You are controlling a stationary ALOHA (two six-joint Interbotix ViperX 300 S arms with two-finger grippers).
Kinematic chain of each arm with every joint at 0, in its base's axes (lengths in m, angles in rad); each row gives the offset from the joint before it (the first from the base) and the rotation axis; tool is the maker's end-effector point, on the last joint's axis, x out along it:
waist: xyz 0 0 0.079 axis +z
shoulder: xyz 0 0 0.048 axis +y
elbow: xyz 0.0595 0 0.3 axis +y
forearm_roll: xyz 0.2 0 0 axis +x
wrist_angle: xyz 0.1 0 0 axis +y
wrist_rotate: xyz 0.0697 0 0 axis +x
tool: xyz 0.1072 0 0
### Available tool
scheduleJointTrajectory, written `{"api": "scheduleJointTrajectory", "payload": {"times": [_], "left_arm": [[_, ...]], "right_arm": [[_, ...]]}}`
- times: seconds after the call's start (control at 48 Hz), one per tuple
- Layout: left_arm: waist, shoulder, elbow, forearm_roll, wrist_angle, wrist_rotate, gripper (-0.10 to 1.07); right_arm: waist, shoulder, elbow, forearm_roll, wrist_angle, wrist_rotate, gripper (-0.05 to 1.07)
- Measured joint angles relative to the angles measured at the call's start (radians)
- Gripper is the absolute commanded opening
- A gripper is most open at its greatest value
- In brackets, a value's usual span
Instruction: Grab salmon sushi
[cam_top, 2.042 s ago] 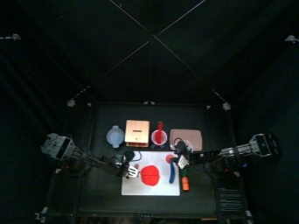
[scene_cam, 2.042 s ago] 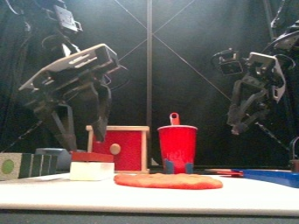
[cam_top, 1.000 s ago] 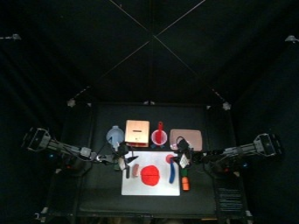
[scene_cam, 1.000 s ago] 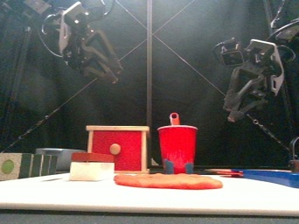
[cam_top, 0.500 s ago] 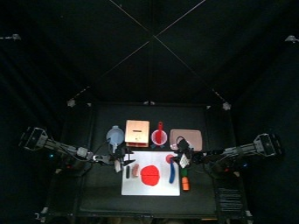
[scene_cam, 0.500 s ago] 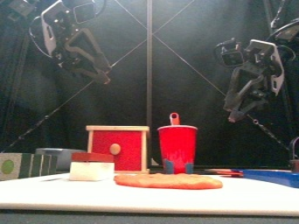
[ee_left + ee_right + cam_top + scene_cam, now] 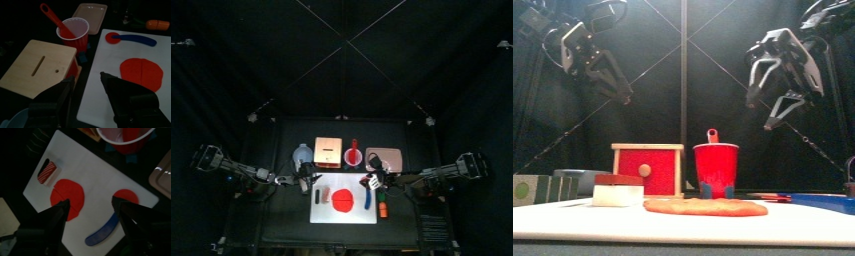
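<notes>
The salmon sushi (image 7: 616, 190), white rice with a striped orange-red top, lies on the white mat (image 7: 673, 222) at its left end. It also shows in the right wrist view (image 7: 47, 171) and, small, in the top view (image 7: 321, 192). It is out of the left wrist view. My left gripper (image 7: 617, 92) hangs open and empty high above the table's left side, and its jaws show open in its wrist view (image 7: 90, 92). My right gripper (image 7: 780, 110) is open and empty, high at the right, and it looks down on the mat (image 7: 93, 213).
On the mat lie a red disc (image 7: 141, 74) and a blue-handled pizza cutter (image 7: 133, 39). Behind the mat stand a wooden box (image 7: 40, 67), a red cup (image 7: 73, 31) with a red utensil in it, and a beige tray (image 7: 90, 11). An orange piece (image 7: 158, 23) lies by the mat.
My left gripper has risen from low beside the sushi to high at the left. My right gripper has lifted a little and turned toward the middle. Nothing on the table has moved.
</notes>
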Motion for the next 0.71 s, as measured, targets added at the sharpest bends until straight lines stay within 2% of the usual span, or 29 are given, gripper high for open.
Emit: {"api": "scheduleJointTrajectory", "payload": {"times": [0.167,0.312,0.5,0.708], "left_arm": [[0.023,-0.052,0.029,0.006,0.003,-0.008,0.83],[0.026,-0.055,0.048,0.009,0.003,-0.005,0.83],[0.044,-0.057,0.074,0.025,0.018,-0.002,0.83],[0.055,-0.061,0.086,0.028,0.058,-0.009,0.83]], "right_arm": [[0.0,0.075,-0.086,0.1,0.003,0.002,1.04],[-0.006,0.167,-0.17,0.192,0.009,0.003,1.04],[-0.023,0.336,-0.302,0.342,0.051,0.003,1.04],[-0.025,0.508,-0.488,0.387,0.133,0.005,1.04]]}}
